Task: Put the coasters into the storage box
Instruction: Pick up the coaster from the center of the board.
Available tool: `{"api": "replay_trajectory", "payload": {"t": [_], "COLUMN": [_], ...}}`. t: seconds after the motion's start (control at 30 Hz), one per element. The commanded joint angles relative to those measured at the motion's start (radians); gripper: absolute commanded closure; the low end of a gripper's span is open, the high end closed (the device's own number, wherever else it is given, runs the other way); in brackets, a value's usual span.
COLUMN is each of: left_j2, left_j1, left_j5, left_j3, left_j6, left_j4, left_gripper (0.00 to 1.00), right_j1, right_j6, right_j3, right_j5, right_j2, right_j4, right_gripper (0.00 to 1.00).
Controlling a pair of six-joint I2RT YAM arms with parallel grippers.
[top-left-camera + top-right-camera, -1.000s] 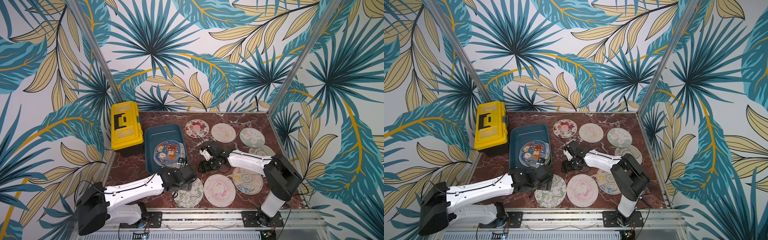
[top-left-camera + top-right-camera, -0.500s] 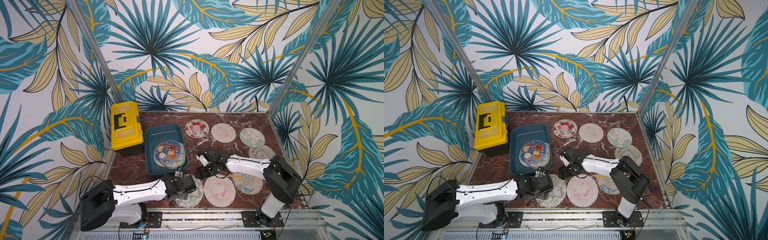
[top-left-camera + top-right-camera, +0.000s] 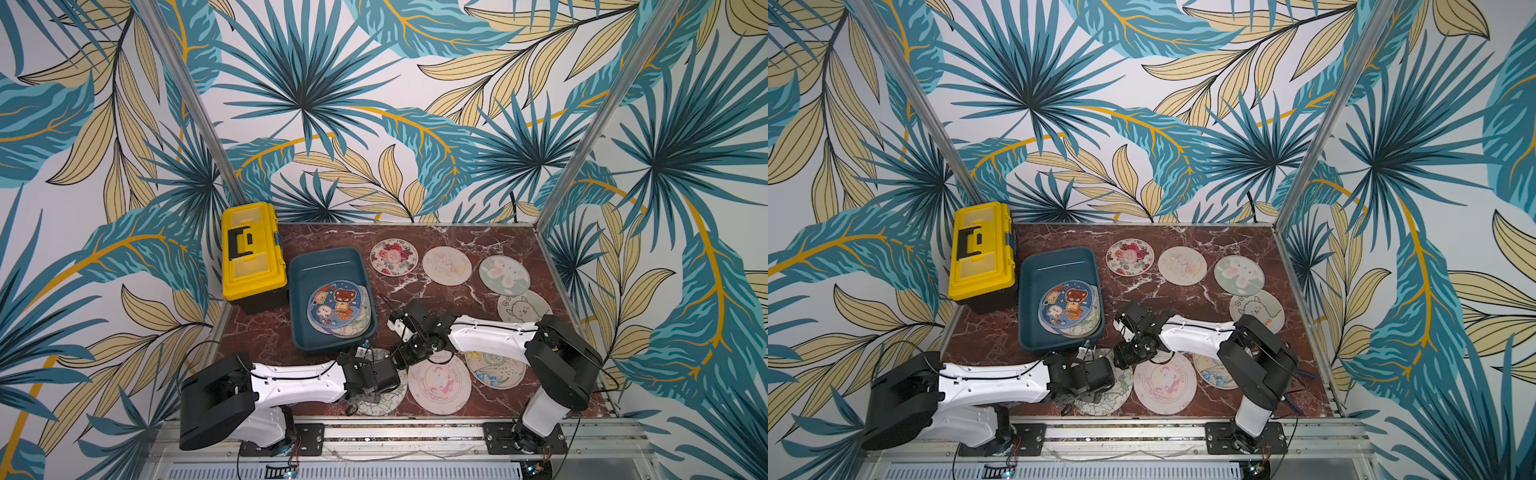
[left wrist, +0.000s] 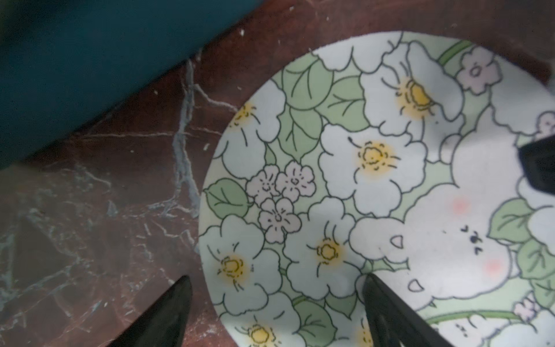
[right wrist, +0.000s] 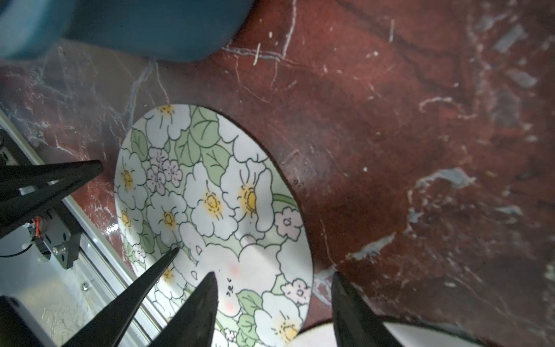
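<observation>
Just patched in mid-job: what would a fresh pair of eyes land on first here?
Both open pincers, left and right, meet over one white-flower coaster near the front of the marble table, each straddling its rim. Just beyond it, the teal storage box already holds a stack topped by a blue cartoon coaster, with a yellow toolbox beside it on the left arm's side.

Matt coaster (image 4: 360, 180); polished marble-look tabletop (image 4: 90, 225)
</observation>
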Motion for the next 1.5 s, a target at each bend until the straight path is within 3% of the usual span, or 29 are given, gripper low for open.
{"api": "replay_trajectory", "payload": {"t": [0.0,0.2,0.57,0.8,0.97,1.3,1.47], "left_j2": [0.059,0.069,0.062,0.067,0.067,0.098,0.112], "left_j1": [-0.001,-0.004,-0.012,-0.014,-0.016,-0.015,-0.015], "left_j5": [0.003,0.001,-0.007,-0.007,-0.008,-0.008,-0.006], "left_j3": [-0.057,-0.067,-0.074,-0.075,-0.073,-0.058,-0.042], "left_j6": [-0.029,-0.041,-0.057,-0.068,-0.071,-0.054,-0.050], "left_j4": [0.061,0.077,0.076,0.076,0.076,0.076,0.076], "left_gripper": [0.10,0.10,0.10,0.10,0.10,0.10,0.10], "right_j1": [0.014,0.023,0.023,0.027,0.043,0.051,0.054], "right_j6": [0.015,0.030,0.049,0.035,0.027,0.026,0.032], "right_j3": [-0.010,0.000,0.001,-0.013,-0.011,0.019,0.025], "right_j5": [-0.023,-0.047,0.179,-0.011,-0.067,-0.081,-0.094], "right_j2": [0.010,0.035,0.017,0.061,0.078,0.102,0.106], "right_j4": [-0.025,-0.009,-0.090,-0.012,0.016,0.045,0.062], "right_gripper": [0.41,0.43,0.41,0.44,0.47,0.61,0.80]}}
